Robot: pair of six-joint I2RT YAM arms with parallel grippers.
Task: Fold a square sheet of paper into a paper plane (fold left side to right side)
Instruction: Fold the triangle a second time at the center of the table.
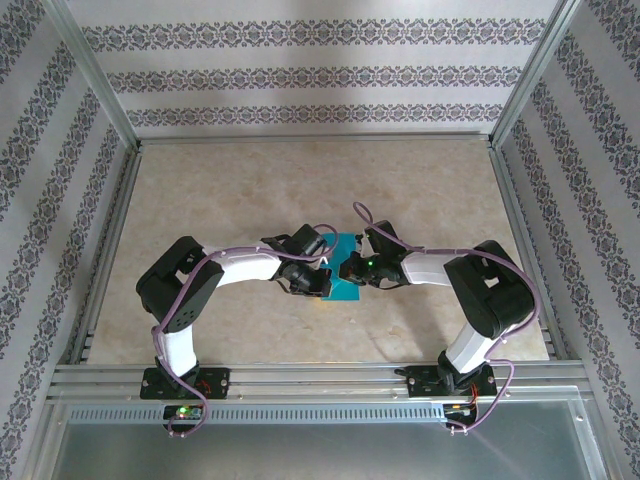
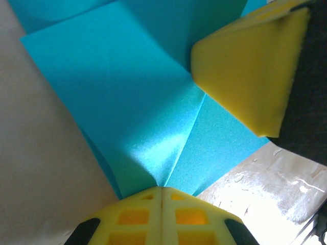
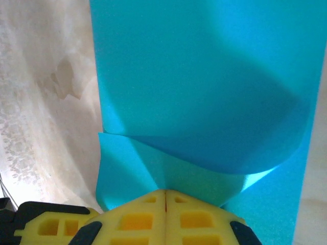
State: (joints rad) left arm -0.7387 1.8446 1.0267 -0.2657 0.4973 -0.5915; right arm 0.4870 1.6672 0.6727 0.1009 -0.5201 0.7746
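The square sheet of paper (image 1: 346, 291) is teal-blue and sits at the middle of the table between the two grippers. My left gripper (image 1: 322, 278) meets it from the left and my right gripper (image 1: 358, 270) from the right. In the left wrist view my left gripper (image 2: 162, 188) is shut on the paper (image 2: 127, 97), and a crease runs up from the jaw tips. A yellow finger (image 2: 245, 76) of the right gripper shows at the upper right. In the right wrist view my right gripper (image 3: 166, 191) is shut on the paper (image 3: 204, 76), where an upper layer curls over a lower one.
The beige marbled table (image 1: 300, 180) stretches on all sides of the paper. Metal frame rails (image 1: 310, 378) run along the near edge by the arm bases, and patterned walls (image 1: 310, 75) close in the back and sides.
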